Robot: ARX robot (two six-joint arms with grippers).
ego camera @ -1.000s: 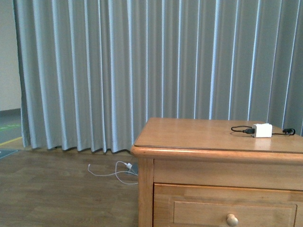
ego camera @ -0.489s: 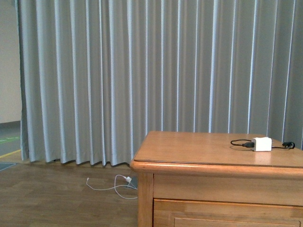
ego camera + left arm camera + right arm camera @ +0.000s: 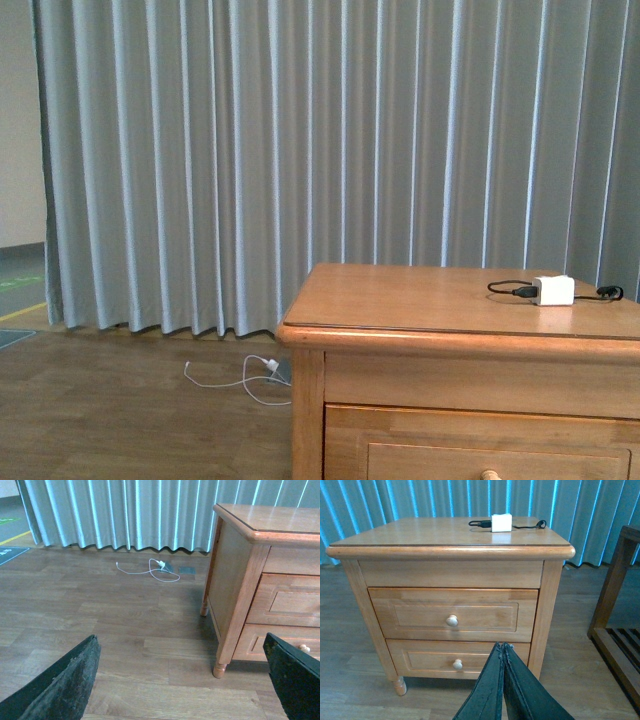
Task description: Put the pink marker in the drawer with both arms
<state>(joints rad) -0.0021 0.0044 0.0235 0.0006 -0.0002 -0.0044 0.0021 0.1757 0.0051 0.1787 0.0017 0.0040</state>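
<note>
The pink marker is out of view in every picture. The wooden cabinet [image 3: 450, 535] stands in front of me, its uppermost drawer [image 3: 420, 614] closed, with a round pale knob [image 3: 452, 620]. My right gripper [image 3: 502, 646] is shut and empty, its tips pressed together, low before the cabinet and apart from it. My left gripper [image 3: 182, 680] is open, with one dark finger [image 3: 65, 685] at each side and only floor between them, beside the cabinet's leg [image 3: 219, 669]. In the front view only the drawer's top part [image 3: 480, 455] shows, and no arm is seen.
A white charger block [image 3: 554, 290] with a black cable lies on the cabinet top. The lower drawer [image 3: 420, 661] is closed too. A white cable [image 3: 240, 372] lies on the wood floor by the grey curtain [image 3: 250, 150]. A darker wooden frame [image 3: 615, 605] stands to the cabinet's right.
The front view shifted: the cabinet sank in the picture, hiding the drawer's knob, then rose slightly, so the knob's top just shows at the bottom edge.
</note>
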